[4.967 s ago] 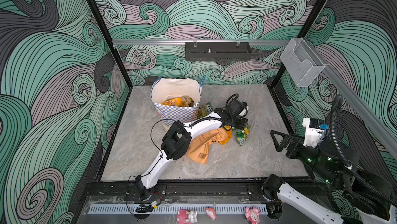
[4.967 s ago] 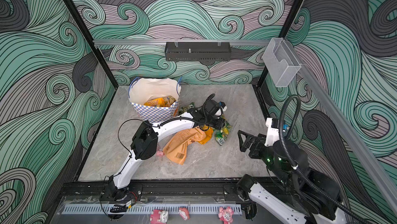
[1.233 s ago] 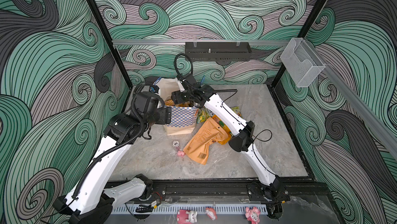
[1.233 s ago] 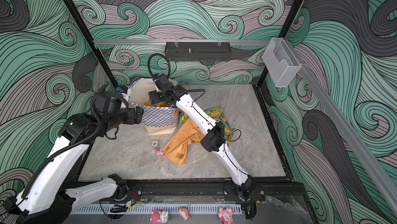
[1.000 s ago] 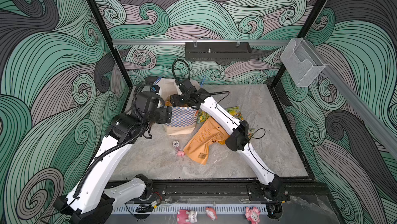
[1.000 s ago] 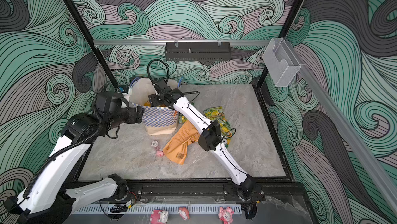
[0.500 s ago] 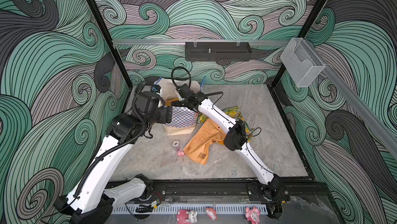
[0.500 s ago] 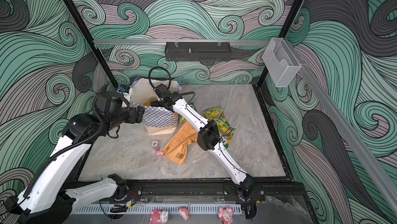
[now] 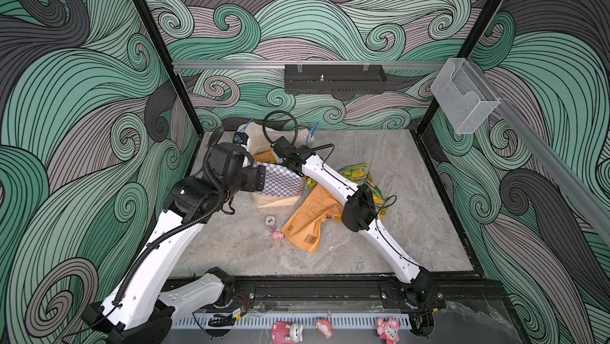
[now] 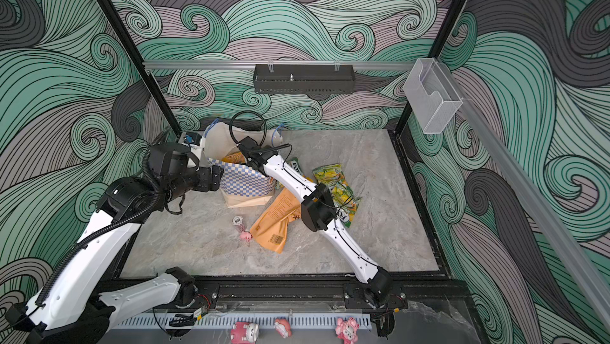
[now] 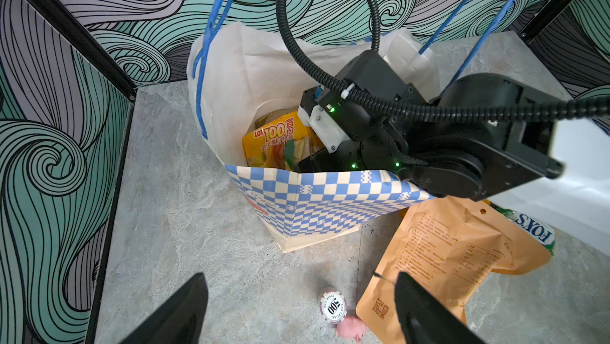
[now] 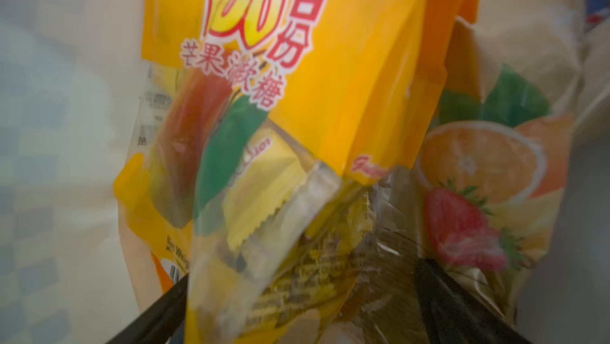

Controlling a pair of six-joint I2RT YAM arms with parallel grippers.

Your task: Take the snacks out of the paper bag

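**Desk:** What do the top views give you?

**Me:** The paper bag (image 9: 279, 182) stands upright near the table's (image 9: 412, 226) far edge, toward the far-left corner. It is cream paper with a blue-and-white checked band. My right arm (image 9: 330, 177) goes wrist-first into its mouth, so the paper hides the tip from me. The left end effector (image 9: 259, 179) sits just beside the checked band, on the side facing the left edge. I can't judge its gap from up here. A flat tan pouch (image 10: 274, 223) with a barcode lies toward the middle of the table, partly under the arm. Crinkly green-yellow FOX'S bags (image 10: 333, 177) lie on its right-edge side.

**Desk:** And the left wrist?

**Me:** Its fingers (image 11: 185, 306) stand wide apart with nothing held between them. Inside the paper bag I see a glossy orange-yellow bag (image 11: 274, 141), half covered by the right arm's black wrist. Thin blue handles (image 11: 211, 28) stick up. In front of the bag sit a small chip stack (image 11: 333, 306) and a pink pig (image 11: 351, 327). One of the FOX'S bags peeks out beside the tan pouch, mostly covered by the arm.

**Desk:** Right wrist?

**Me:** Blurred and very close. The right end effector (image 12: 303, 271) is spread, with its black fingers on either side of the orange-yellow bag's clear, crinkled lower end. I can't tell whether they touch it. A fruit-printed bag (image 12: 478, 160) is tucked behind, against the paper wall.
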